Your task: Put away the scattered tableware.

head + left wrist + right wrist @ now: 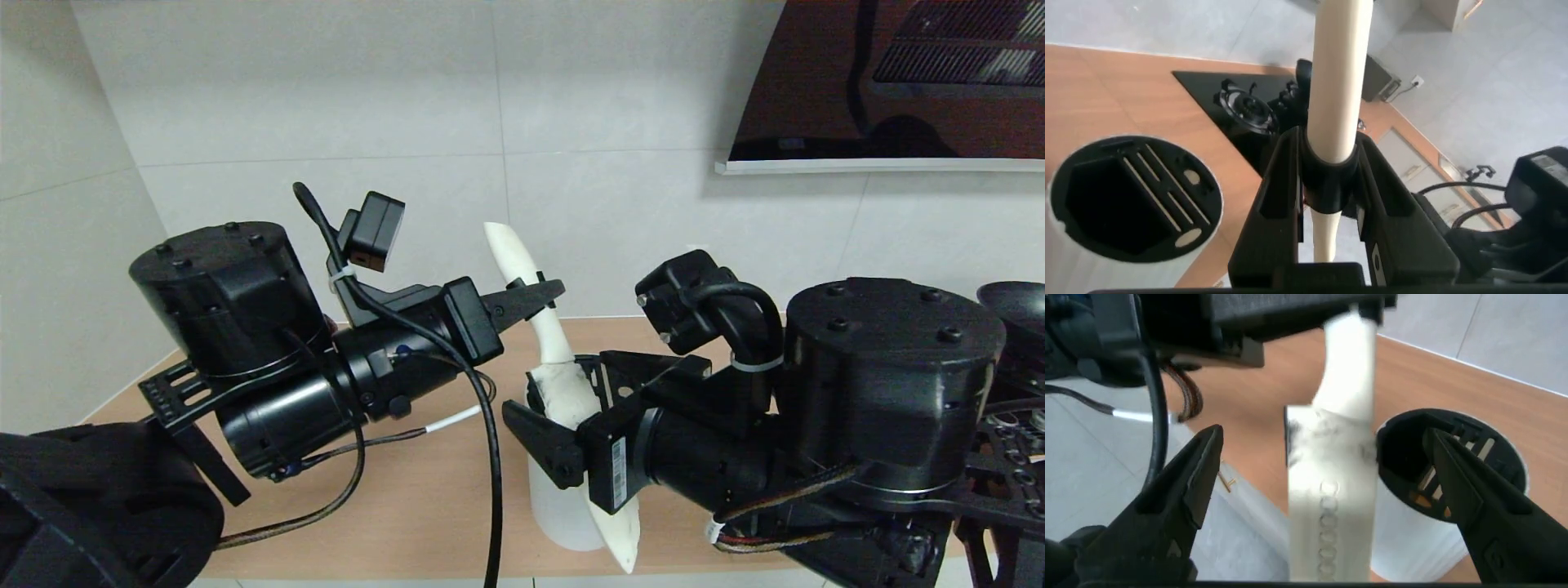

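Gripping a white-handled kitchen knife (553, 339) by its round handle, with the left end effector (539, 296) closed snugly on it above the worktop (408, 498), handle tip slanting up toward the wall and broad dimpled blade hanging down. Straddling that blade without visibly touching it, the right end effector (571, 404), spread wide with one finger on each side. Just beside the blade, standing on the worktop, a white utensil holder (559, 514) with a black slotted insert, its slots empty. Blade apparently next to the holder's mouth rather than over it. Probably stiff, smooth and a little slippery on the rounded handle, apt to swivel in a two-finger pinch. Best taken across the flat faces of the blade or at the widening neck, for less twisting. Farther along the worktop, a gas hob (1249, 106).
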Controlling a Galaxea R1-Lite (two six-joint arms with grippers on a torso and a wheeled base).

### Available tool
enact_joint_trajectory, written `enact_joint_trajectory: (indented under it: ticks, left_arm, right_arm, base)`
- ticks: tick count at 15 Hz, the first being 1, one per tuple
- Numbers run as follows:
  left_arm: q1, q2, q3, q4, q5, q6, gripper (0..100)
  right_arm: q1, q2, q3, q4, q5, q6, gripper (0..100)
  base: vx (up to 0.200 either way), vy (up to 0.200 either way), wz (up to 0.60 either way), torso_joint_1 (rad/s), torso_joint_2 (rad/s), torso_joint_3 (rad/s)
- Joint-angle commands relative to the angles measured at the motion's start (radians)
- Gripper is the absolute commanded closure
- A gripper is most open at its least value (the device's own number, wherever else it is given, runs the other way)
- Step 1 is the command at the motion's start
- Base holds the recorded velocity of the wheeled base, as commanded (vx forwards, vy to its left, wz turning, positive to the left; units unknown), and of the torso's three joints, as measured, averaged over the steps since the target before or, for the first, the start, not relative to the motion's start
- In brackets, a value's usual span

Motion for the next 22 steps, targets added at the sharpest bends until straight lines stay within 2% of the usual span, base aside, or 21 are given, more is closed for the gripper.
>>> enact_joint_trajectory:
  ticks: [1,3,4,5,6,8,9,10,11,12,13,14,17,19,20,22]
  left_arm:
    - [0.003,-0.026,-0.020,0.017,0.005,0.000,100]
    - [0.006,-0.065,-0.053,0.077,0.031,0.000,100]
    - [0.008,-0.108,-0.118,0.181,0.085,0.008,100]
    - [0.008,-0.122,-0.167,0.252,0.136,0.034,100]
    - [0.008,-0.122,-0.224,0.310,0.203,0.082,100]
    - [0.008,-0.097,-0.345,0.390,0.324,0.206,100]
    - [0.005,-0.089,-0.375,0.413,0.376,0.264,100]
    - [-0.005,-0.086,-0.368,0.414,0.456,0.309,100]
    - [-0.029,-0.072,-0.342,0.407,0.521,0.338,100]
    - [-0.043,-0.062,-0.299,0.385,0.579,0.385,100]
    - [-0.046,-0.054,-0.288,0.347,0.593,0.424,100]
    - [-0.055,-0.034,-0.277,0.264,0.619,0.477,100]
    - [-0.123,0.062,-0.260,0.071,0.781,0.620,100]
    - [-0.161,0.115,-0.256,-0.046,0.827,0.669,100]
    - [-0.170,0.128,-0.253,-0.067,0.833,0.681,100]
    - [-0.189,0.150,-0.253,-0.086,0.843,0.684,100]
  right_arm:
    - [-0.061,-0.063,0.013,0.009,0.002,-0.002,0]
    - [-0.157,-0.112,0.021,0.013,0.019,-0.001,0]
    - [-0.282,-0.157,0.020,0.026,0.071,-0.001,0]
    - [-0.357,-0.180,0.020,0.039,0.111,-0.001,0]
    - [-0.415,-0.186,0.021,0.058,0.137,0.002,0]
    - [-0.499,-0.170,0.035,0.096,0.143,0.021,0]
    - [-0.513,-0.153,0.044,0.096,0.144,0.033,0]
    - [-0.516,-0.124,0.055,0.093,0.137,0.033,0]
    - [-0.516,-0.106,0.072,0.088,0.134,0.030,0]
    - [-0.516,-0.092,0.081,0.087,0.134,0.027,0]
    - [-0.516,-0.083,0.081,0.085,0.134,0.027,0]
    - [-0.516,-0.075,0.084,0.085,0.132,0.027,0]
    - [-0.516,-0.080,0.089,0.085,0.131,0.027,0]
    - [-0.516,-0.075,0.089,0.085,0.124,0.027,0]
    - [-0.516,-0.074,0.089,0.085,0.121,0.025,0]
    - [-0.516,-0.072,0.089,0.085,0.121,0.027,0]
  base:
    - [0.000,0.000,0.00,0.000,0.00,0.000]
    - [0.000,0.000,0.00,0.000,0.00,0.000]
    - [0.000,0.000,0.00,0.000,0.00,0.000]
    - [0.000,0.000,0.00,0.000,0.00,0.000]
    - [0.000,0.000,0.00,0.000,0.00,0.000]
    - [0.000,0.000,0.00,0.000,0.00,0.000]
    - [0.000,0.000,0.00,0.000,0.00,0.000]
    - [0.000,0.000,0.00,0.000,0.00,0.000]
    - [0.000,0.000,0.00,0.000,0.00,0.000]
    - [0.000,0.000,0.00,0.000,0.00,0.000]
    - [0.000,0.000,0.00,0.000,0.00,0.000]
    - [0.000,0.000,0.00,0.000,0.00,0.000]
    - [0.000,0.000,0.00,0.000,0.00,0.000]
    - [0.000,0.000,0.00,0.000,0.00,0.000]
    - [0.000,0.000,0.00,0.000,0.00,0.000]
    - [0.000,0.000,0.00,0.000,0.00,0.000]
